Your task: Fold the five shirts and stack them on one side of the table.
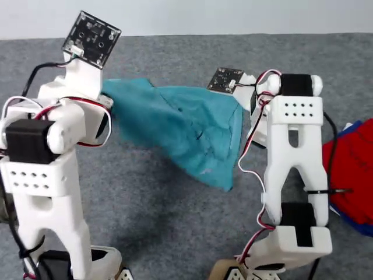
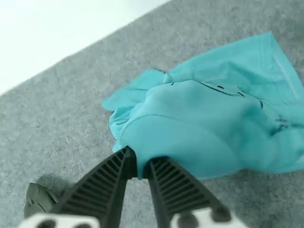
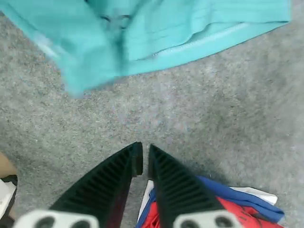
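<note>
High view, shirt: I see the teal shirt [image 1: 186, 128] lying crumpled on the grey worktop [image 1: 175, 233], between my two arms.
High view, arms: the left arm [image 1: 46, 157] stands at one end of the teal shirt, and the right arm [image 1: 294, 146] is just beside the other end.
High view, other cloth: a red and blue shirt [image 1: 355, 169] sits at the worktop edge, on the far side of the right arm.
Left wrist view, claw: my left claw [image 2: 138, 164] is pinched together on the near hem of the teal shirt [image 2: 213, 128].
Left wrist view, shirt: the cloth bulges up from the claw tips and spreads away over the worktop [image 2: 71, 104].
Right wrist view, claw: my right claw [image 3: 142, 159] is closed with nothing in it, over bare worktop [image 3: 213, 118].
Right wrist view, shirts: the teal shirt [image 3: 142, 33] lies well ahead of the tips, apart from them. The red and blue shirt [image 3: 228, 209] lies just beside one finger, with a white edge showing.
</note>
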{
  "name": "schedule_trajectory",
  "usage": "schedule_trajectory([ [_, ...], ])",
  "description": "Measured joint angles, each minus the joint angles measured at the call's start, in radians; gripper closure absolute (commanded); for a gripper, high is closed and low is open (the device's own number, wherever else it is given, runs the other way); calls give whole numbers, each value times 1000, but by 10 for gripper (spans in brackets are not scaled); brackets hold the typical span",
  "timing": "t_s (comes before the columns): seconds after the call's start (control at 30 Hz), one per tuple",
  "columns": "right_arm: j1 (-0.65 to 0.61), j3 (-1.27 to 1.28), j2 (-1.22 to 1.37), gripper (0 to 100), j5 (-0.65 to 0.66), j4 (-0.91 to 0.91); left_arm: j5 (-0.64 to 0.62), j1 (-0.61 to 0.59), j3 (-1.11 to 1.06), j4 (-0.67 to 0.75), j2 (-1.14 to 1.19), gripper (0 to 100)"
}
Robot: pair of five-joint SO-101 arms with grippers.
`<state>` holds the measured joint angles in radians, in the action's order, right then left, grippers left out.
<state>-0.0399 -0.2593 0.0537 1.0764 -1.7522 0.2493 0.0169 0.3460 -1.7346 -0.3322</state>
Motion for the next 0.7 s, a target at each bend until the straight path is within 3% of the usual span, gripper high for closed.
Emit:
schedule_trajectory([
  [0.13, -3, 2, -8, 980, 0, 0, 0, 0, -11, 0, 0, 998],
  [0.23, -40, 57, -8, 913, -2, 0, 0, 0, -11, 0, 0, 998],
  [0.33, -107, 166, -8, 848, -29, 0, 0, 0, -44, 5, 0, 998],
  [0.7, -394, 546, -20, 846, -192, 61, 0, 0, -107, 18, 0, 998],
])
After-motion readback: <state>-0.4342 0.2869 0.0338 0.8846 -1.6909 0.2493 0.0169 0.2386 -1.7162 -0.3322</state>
